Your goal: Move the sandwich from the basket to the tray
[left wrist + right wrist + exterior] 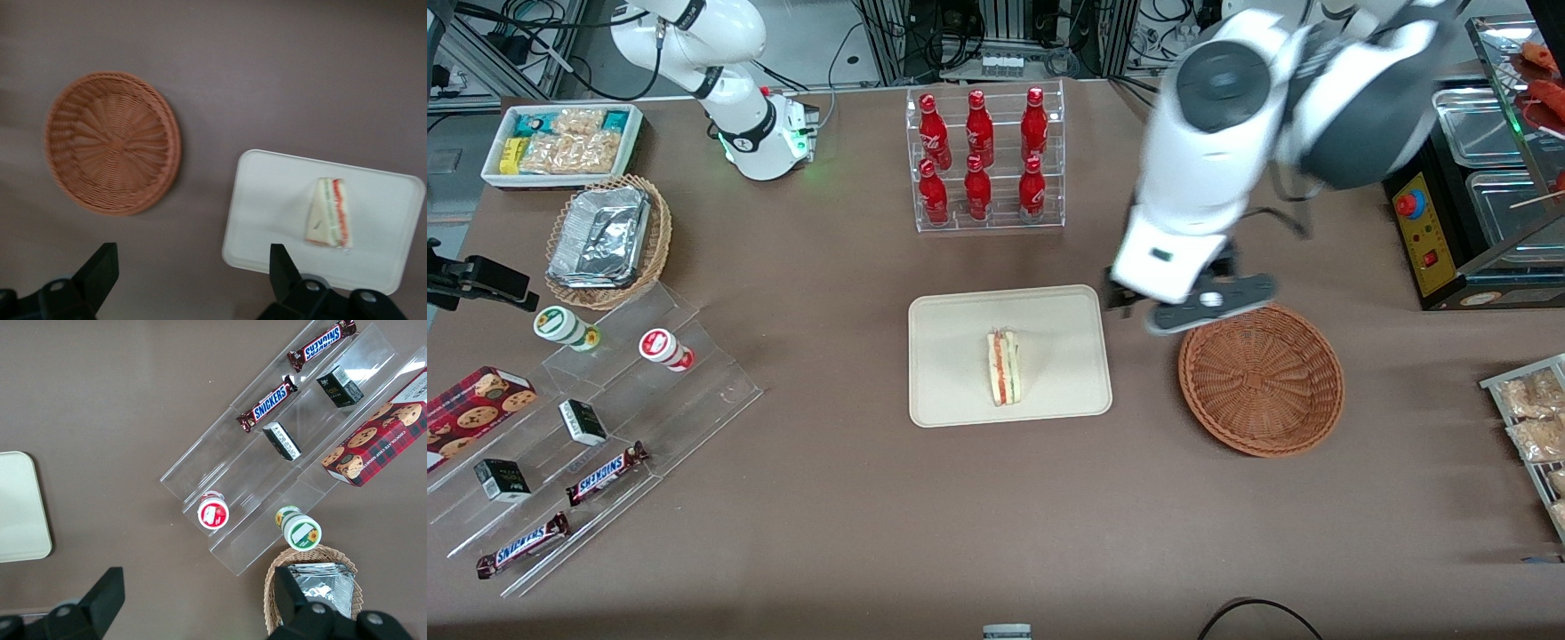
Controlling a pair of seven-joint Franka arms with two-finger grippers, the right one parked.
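The sandwich [1005, 368] lies on the tray [951, 391], near its middle, standing on a long edge with the red and green filling layers showing. It is well apart from the hand [1190, 300], below it and off toward the parked arm's end of the table [827, 498]. Nothing touches it.

The tray sits flat on the table under the sandwich and beside the basket [1261, 380]; in the wrist view the sandwich [328, 212] shows wholly inside the tray [267, 213] rim. The basket [112, 143] is just beside the tray, toward the working arm's end, and holds nothing.

The hand hangs in the air above the gap between tray and basket, over the basket's rim on the side farther from the front camera. Its 2 fingers [100, 270] are spread wide with nothing between them.

By my reading the placing step is finished: the sandwich is out of the basket, on the tray, and let go. What is left is only the retreat. The next move calls for lifting the hand clear and away without dipping toward the tray, so the upright wedge is not tipped over.
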